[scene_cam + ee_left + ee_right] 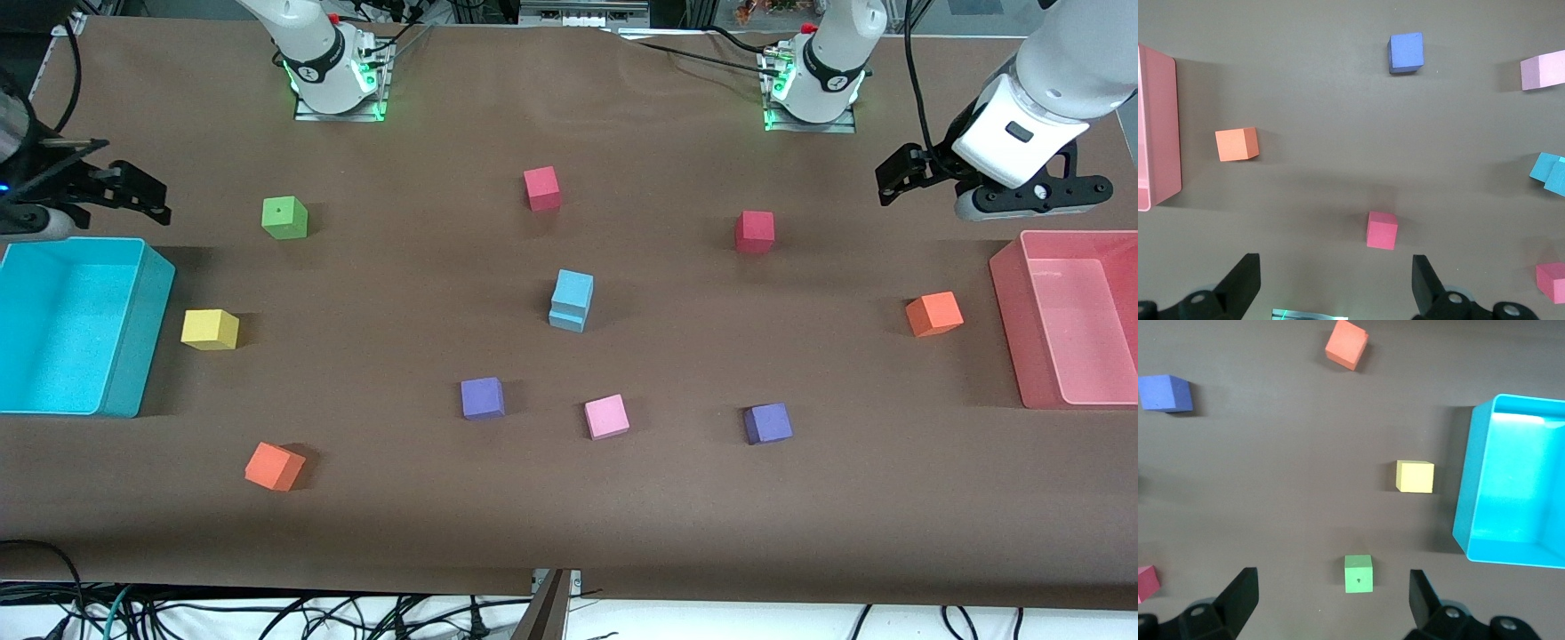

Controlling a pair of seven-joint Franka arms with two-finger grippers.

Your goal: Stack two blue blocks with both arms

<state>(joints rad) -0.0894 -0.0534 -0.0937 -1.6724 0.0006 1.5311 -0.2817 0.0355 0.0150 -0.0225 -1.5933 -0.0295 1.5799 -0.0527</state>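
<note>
The two light blue blocks stand stacked in the middle of the table. The upper blue block (573,289) sits on the lower blue block (566,319), shifted slightly off it. The stack also shows at the edge of the left wrist view (1550,175). My left gripper (887,180) is open and empty, up in the air near the pink bin at the left arm's end of the table; the left wrist view (1337,280) shows it over bare table. My right gripper (151,197) is open and empty above the cyan bin's end of the table; the right wrist view (1333,599) shows it near the green cube.
A cyan bin (142,356) stands at the right arm's end and a pink bin (1009,302) at the left arm's end. Loose cubes lie around: green (284,218), yellow (210,329), two orange (274,466) (933,314), two red (541,188) (754,231), two purple (482,397) (767,423), pink (606,416).
</note>
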